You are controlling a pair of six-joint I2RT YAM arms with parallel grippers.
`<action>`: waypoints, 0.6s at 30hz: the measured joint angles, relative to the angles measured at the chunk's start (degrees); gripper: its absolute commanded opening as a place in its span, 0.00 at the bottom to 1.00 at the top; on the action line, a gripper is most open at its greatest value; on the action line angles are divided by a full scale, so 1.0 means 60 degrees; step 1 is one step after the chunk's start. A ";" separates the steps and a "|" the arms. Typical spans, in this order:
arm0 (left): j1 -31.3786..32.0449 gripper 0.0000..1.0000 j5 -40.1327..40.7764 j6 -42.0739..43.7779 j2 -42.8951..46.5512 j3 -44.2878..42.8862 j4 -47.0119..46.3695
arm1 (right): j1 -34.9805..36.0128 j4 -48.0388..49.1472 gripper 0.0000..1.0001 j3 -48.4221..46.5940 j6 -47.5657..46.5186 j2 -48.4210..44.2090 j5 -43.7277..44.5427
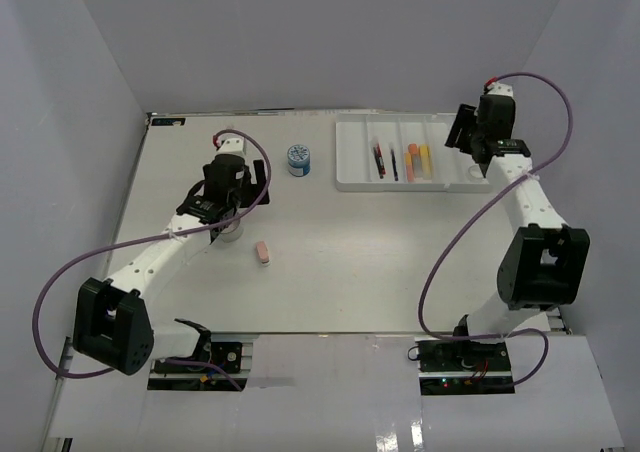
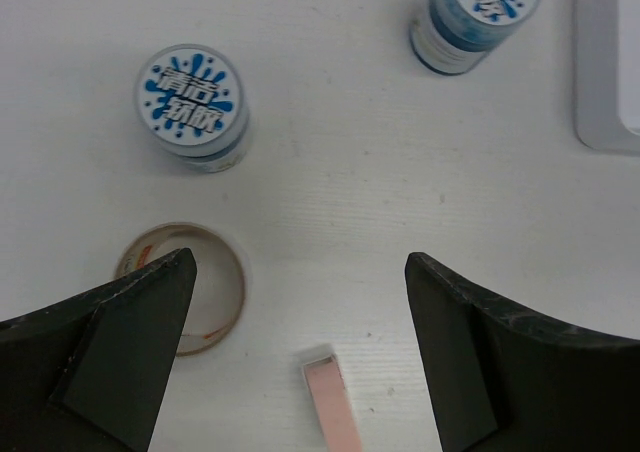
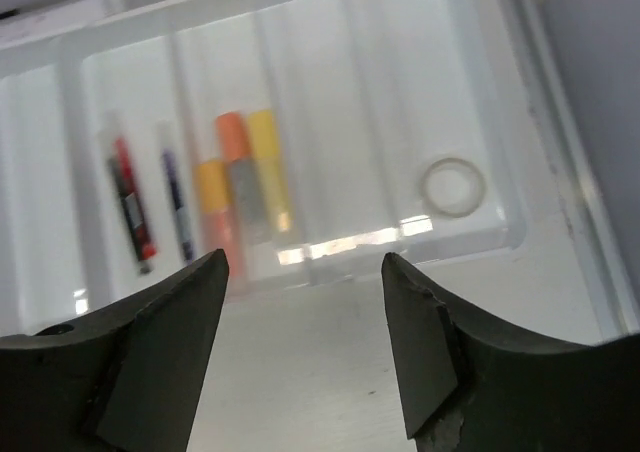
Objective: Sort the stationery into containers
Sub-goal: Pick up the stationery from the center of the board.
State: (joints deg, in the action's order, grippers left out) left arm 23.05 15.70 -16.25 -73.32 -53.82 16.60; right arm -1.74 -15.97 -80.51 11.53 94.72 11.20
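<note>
The white divided tray (image 1: pixel 355 157) lies at the back right. It holds a red pen (image 3: pixel 130 202), a black pen (image 3: pixel 175 200), orange and yellow markers (image 3: pixel 250 167) and a tape roll (image 3: pixel 452 187). My right gripper (image 3: pixel 305 267) is open and empty, hovering at the tray's near right edge (image 1: pixel 478 144). My left gripper (image 2: pixel 300 272) is open and empty above the table (image 1: pixel 232 187). Below it lie a tape roll (image 2: pixel 185 287) under the left finger, a pink eraser (image 2: pixel 332 407) and a blue-lid jar (image 2: pixel 192 107). A second jar (image 1: pixel 298 159) stands left of the tray.
The tray's left corner (image 2: pixel 605 72) shows at the right of the left wrist view. Grey walls enclose the table on three sides. The pink eraser (image 1: pixel 263 253) lies right of the left arm, near the table's middle.
</note>
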 measured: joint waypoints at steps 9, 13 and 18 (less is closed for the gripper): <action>-0.1843 0.96 0.0576 -0.0656 -0.0106 0.0291 0.0375 | 0.2291 0.0885 0.94 0.3020 -0.0321 -0.2630 -0.1934; -0.2747 0.95 0.0488 -0.0958 -0.0455 0.0608 0.0481 | 0.2583 0.1242 0.97 0.4284 -0.0215 -0.3286 -0.2769; -0.3147 0.87 0.0113 -0.1231 -0.1341 0.0627 0.0525 | 0.2834 0.1756 0.97 0.5129 -0.0160 -0.3723 -0.3603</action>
State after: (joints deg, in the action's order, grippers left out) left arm 4.16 16.38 -23.64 -81.36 -50.06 19.75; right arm 15.27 -5.43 -49.74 10.57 72.38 -10.41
